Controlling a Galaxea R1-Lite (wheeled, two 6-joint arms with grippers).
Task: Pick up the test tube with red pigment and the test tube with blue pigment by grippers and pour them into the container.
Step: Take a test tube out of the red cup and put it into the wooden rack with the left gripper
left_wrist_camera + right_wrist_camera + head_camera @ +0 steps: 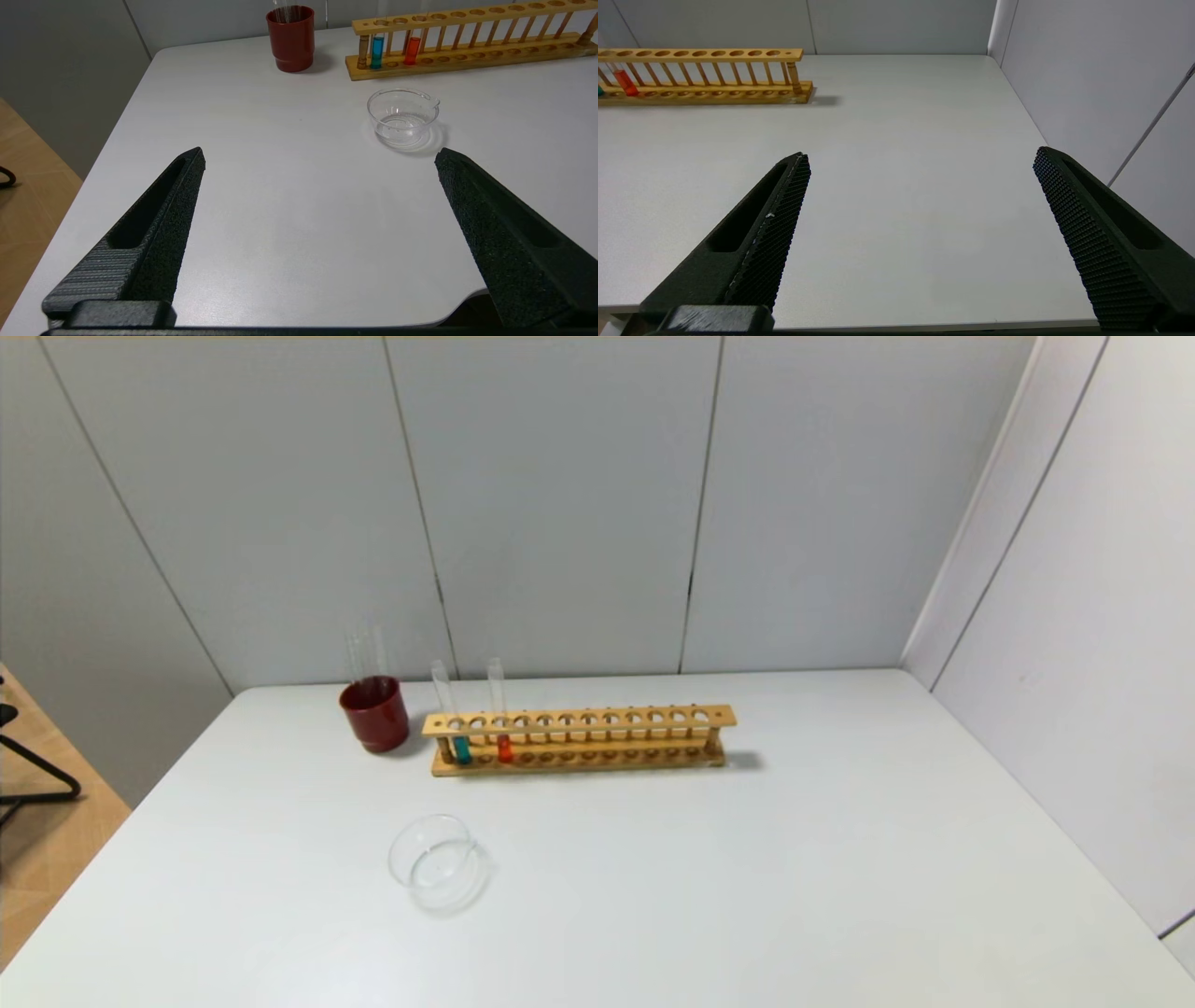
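You have grey wall panels behind a white table (747,859). On it: one wooden rack (579,739), your landmark; a dark red cup (374,712) just off its left end; the container (438,861) in front of that end, apart. The test tube with blue pigment (460,747) and the test tube with red pigment (504,747) stand upright in the rack's leftmost holes. Left gripper (320,156) and right gripper (920,156) hang at the near edge, jaws spread, empty. The tubes stand close: a wide claw could knock the neighbour.
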